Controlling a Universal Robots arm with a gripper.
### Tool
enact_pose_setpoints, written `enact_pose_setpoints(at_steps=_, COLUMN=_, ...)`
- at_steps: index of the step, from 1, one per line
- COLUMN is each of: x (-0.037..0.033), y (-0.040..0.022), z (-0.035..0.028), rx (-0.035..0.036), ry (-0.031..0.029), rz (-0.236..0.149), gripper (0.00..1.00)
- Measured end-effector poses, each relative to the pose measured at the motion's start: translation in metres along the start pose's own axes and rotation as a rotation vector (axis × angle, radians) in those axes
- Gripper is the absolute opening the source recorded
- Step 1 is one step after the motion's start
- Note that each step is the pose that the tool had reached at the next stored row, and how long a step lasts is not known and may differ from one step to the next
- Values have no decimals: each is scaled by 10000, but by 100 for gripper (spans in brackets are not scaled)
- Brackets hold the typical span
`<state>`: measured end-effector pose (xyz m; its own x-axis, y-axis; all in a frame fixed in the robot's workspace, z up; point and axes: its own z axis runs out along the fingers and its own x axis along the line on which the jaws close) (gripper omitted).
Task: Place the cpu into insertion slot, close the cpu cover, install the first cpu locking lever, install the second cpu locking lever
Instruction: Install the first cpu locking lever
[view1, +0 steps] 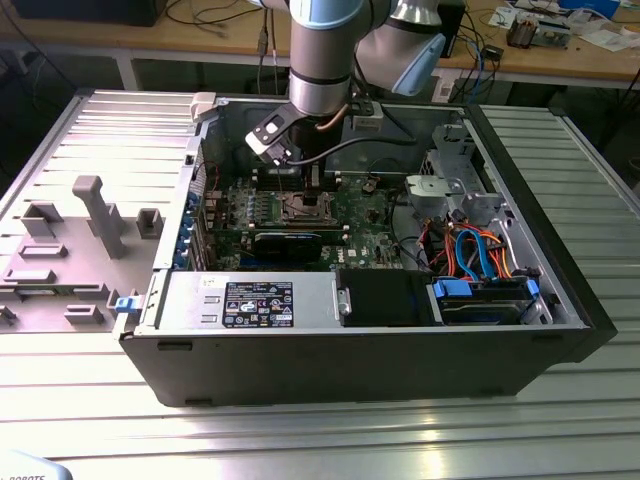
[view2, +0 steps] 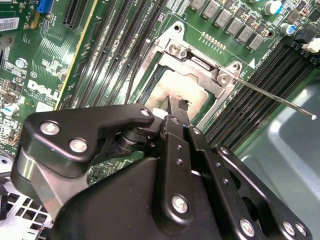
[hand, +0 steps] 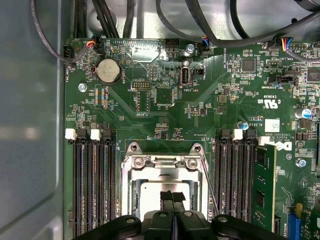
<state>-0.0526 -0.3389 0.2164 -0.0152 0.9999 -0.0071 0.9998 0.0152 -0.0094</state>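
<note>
One arm (view1: 320, 55) reaches down into one open computer case (view1: 350, 370) that lies on a ribbed metal table (view1: 300, 440). The case holds a single green motherboard (hand: 150, 115), and at the exterior view's right a bundle of orange and blue cables (view1: 480, 255). On the board sits one insertion slot (view1: 303, 207), and inside it lies the one cpu (hand: 150, 196), its dull silver top showing through the window of the one cpu cover (hand: 128, 186), which lies flat over it. Two thin locking levers (view2: 275, 96) can be made out, one standing out from a corner of the socket over the long black memory slots (hand: 95, 185). These form two banks, one on either side of the socket, and one bank holds a single memory module (hand: 263, 185). One round coin battery (hand: 108, 71) sits further up the board. The gripper (hand: 173, 196) hangs just above the chip with its two fingers pressed together, nothing visible between them.
</note>
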Motion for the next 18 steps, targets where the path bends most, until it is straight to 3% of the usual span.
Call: enact_pose_setpoints(at_steps=18, x=0, y=0, z=-48, rx=-2, ry=2, rz=0, gripper=11)
